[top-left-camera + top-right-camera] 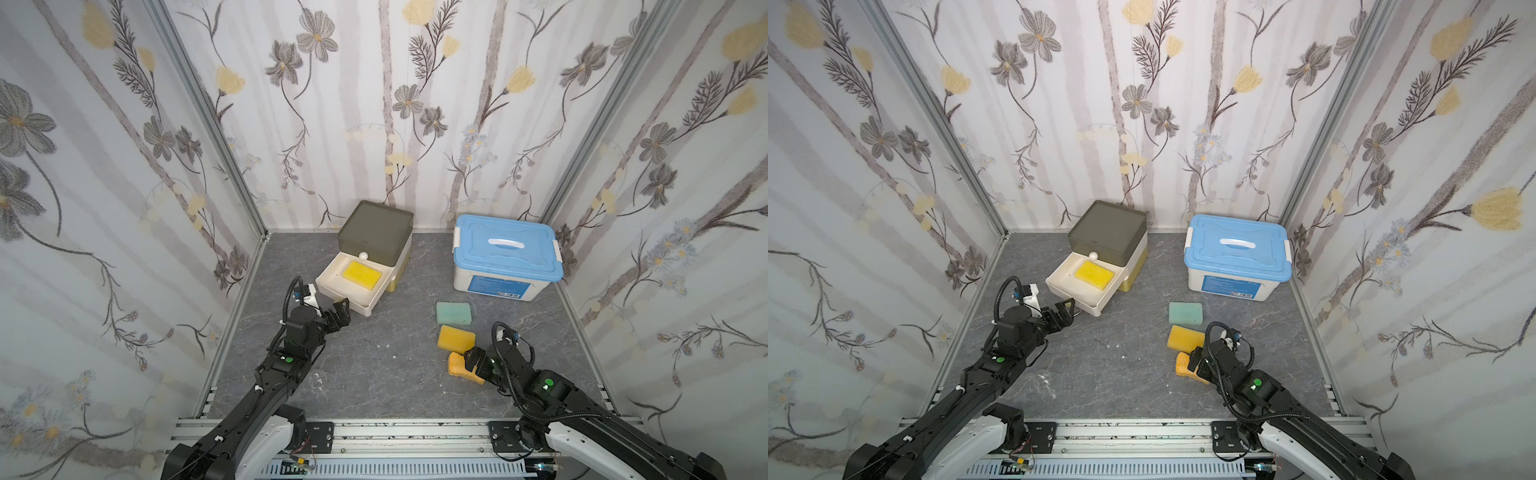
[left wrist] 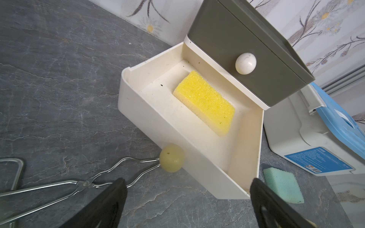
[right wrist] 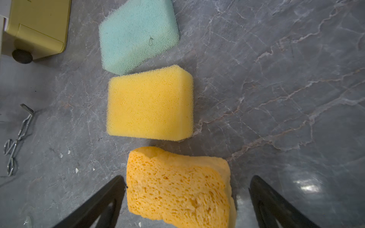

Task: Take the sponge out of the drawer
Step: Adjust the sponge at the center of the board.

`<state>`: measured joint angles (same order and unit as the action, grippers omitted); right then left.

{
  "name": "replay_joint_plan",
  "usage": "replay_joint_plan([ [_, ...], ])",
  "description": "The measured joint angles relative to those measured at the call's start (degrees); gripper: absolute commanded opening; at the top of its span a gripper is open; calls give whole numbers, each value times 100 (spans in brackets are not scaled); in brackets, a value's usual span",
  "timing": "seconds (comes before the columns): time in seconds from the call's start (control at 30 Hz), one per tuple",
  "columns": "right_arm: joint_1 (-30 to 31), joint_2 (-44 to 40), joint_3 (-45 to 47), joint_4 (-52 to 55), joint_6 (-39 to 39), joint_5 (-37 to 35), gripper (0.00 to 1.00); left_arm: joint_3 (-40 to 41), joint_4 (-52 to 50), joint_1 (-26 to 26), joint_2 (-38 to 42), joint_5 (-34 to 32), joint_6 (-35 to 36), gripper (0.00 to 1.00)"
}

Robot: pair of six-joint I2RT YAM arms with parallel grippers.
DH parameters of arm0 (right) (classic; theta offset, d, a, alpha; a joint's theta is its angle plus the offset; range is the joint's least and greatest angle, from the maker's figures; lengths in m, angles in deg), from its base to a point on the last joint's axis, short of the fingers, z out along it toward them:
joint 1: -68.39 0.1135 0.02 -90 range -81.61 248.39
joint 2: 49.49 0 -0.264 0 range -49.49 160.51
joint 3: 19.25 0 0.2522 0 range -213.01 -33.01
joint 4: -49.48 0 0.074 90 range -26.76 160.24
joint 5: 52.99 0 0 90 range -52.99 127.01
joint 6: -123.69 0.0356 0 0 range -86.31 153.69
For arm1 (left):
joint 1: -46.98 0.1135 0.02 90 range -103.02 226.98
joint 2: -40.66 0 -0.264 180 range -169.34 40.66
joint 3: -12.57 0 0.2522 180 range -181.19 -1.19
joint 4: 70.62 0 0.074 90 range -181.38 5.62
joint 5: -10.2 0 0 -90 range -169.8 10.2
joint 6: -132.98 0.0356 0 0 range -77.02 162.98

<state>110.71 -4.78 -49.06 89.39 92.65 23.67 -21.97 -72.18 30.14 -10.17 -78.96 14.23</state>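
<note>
Left gripper (image 1: 339, 312) gapes low before pulled-out drawer (image 1: 332, 277)

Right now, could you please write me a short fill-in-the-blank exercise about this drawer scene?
1. The sponge in the open drawer is ____.
2. The storage box has a ____ lid.
3. On the table, ____ loose sponges lie by the right gripper.
4. The left gripper is ____, holding nothing.
Missing words: yellow; blue; three; open.
</note>
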Motion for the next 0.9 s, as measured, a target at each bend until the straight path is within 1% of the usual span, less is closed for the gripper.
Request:
replay_joint_plan([
  [0.13,-151,-76,229,-378,-157,446,100,0,0,0,-11,-2,0,100],
  [0.2,-195,-70,264,-490,-223,531,100,0,0,0,-11,-2,0,100],
  [0.33,-280,205,232,-737,-437,723,100,0,-2,0,11,-2,0,100],
  [0.6,-413,1067,-66,-966,-960,789,100,0,-2,0,68,-33,2,100],
  [0.9,-501,1279,-140,-1196,-1217,903,100,0,-2,0,15,-63,2,100],
])
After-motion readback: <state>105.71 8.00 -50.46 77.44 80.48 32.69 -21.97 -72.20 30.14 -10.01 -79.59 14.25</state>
